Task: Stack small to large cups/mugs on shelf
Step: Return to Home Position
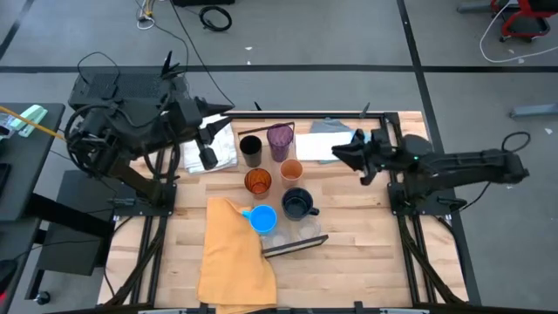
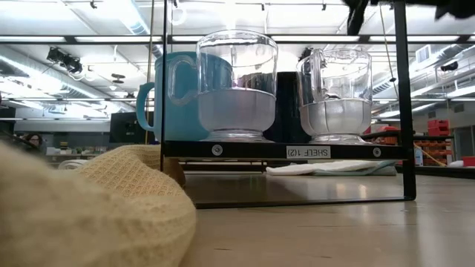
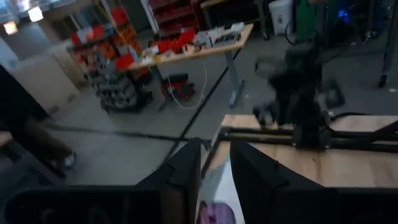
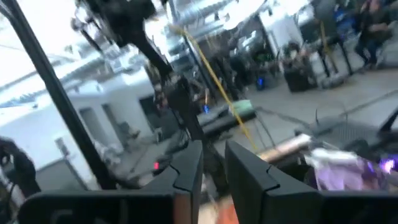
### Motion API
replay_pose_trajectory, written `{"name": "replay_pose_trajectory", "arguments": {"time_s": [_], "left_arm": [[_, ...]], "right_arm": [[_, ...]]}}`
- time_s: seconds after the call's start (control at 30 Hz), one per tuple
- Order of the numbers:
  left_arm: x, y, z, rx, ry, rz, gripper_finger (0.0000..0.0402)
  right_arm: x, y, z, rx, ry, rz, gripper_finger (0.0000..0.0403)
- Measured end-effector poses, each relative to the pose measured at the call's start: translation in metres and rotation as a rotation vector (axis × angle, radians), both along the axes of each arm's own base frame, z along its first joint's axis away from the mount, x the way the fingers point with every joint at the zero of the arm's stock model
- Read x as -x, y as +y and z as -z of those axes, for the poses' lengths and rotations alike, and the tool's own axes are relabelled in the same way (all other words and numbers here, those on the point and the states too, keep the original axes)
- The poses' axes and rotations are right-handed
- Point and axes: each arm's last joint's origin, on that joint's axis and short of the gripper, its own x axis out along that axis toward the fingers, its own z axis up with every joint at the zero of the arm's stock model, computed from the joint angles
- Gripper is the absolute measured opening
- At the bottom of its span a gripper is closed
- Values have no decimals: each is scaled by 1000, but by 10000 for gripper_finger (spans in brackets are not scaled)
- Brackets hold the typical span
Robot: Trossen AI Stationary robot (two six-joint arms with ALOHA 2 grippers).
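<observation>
- The left gripper (image 3: 214, 169) hangs raised over the left part of the counter (image 1: 366, 262), above a white cloth (image 1: 218, 144). Its fingers (image 3: 186, 171) stand a narrow gap apart with nothing between them.
- The right gripper (image 4: 213, 165) hangs over the right part of the counter, at the edge of a grey cloth (image 1: 331, 139). Its fingers (image 4: 249, 171) are also parted only a little and grip nothing.
- The shelf (image 2: 245, 150) stands mid-counter, well apart from both pairs of fingers. A clear mug (image 2: 236, 85) and a second clear mug (image 2: 335, 96) stand upright on it, side by side and not touching.
- The bright blue mug (image 2: 174, 96) shows just behind the first clear mug, and the dark navy mug (image 1: 297, 203) sits beside it. From the level view I cannot tell whether those two rest on the shelf.
- Between the two grippers a loose cluster stands on the shelf: the black cup (image 1: 250, 150), the purple tumbler (image 1: 280, 139), the peach cup (image 1: 291, 170) and the orange tumbler (image 1: 257, 181). Neither pair of fingers touches any of them.
- A mustard-yellow cloth (image 1: 234, 257) lies bunched beside the blue mug.
</observation>
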Motion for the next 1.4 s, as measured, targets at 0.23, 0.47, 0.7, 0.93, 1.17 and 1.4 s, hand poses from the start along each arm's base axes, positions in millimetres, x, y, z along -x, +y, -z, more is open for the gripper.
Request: {"name": "replay_pose_trajectory", "arguments": {"time_s": [0.23, 0.47, 0.7, 0.93, 1.17, 1.4], "left_arm": [[-3, 1, -6, -48, -33, 5, 100], [-4, 2, -6, -20, -47, -6, 97], [-14, 11, -2, -20, -34, -53, 99], [-27, 24, 2, -41, -7, -65, 101], [-33, 31, 1, -36, -21, -61, 101], [-33, 31, -1, -29, -47, -58, 103]], "right_arm": [[6, -39, 19, 15, 16, -95, 52], [27, -37, -8, 154, 66, -214, 36], [68, -22, -12, 191, 30, 10, 19], [89, -16, 6, 158, -132, 85, 10], [84, -19, 41, 153, -282, 132, 9], [80, -21, 75, 131, -328, 140, 9]]}}
